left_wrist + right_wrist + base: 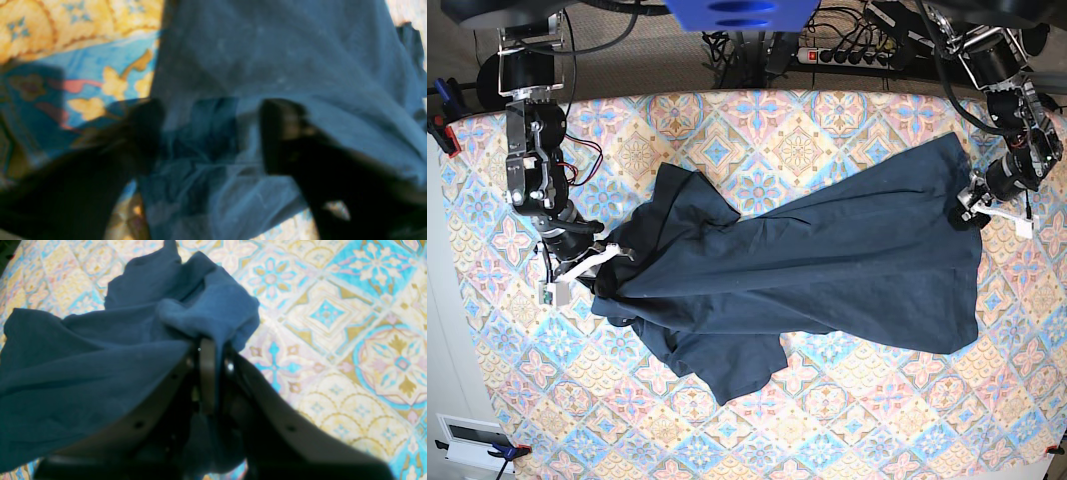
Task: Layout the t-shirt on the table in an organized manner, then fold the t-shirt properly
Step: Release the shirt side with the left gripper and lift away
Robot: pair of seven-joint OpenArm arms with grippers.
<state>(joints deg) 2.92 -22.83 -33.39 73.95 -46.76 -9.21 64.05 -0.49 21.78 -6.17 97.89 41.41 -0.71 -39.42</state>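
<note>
The left wrist view is blurred. I can make out two dark fingers [283, 133] of the left end effector [211, 133], but not their edges. They stand apart with shirt [267, 56] fabric between them; I cannot tell whether the fabric is gripped or only lies in the gap. In the base view that end effector [972, 205] is small and partly masked by cloth, so its state is not readable there either.

In the right wrist view the lower frame is filled by the right end effector [211, 350] body, and the fingertips are buried in cloth. It is clamped narrow on a bunched fold of the shirt [83, 373].

No containers are in view.

In the base view the shirt [827, 260] lies across the middle of the worktop [847, 440], wrinkled and partly bunched, stretched from 9 o'clock to 3 o'clock. A rumpled flap lies toward 7 o'clock.

The right arm reaches down from the 10 o'clock corner, its end effector [607, 255] at the shirt's 9 o'clock edge. The left arm descends from the 2 o'clock corner to the shirt's 3 o'clock edge.
</note>
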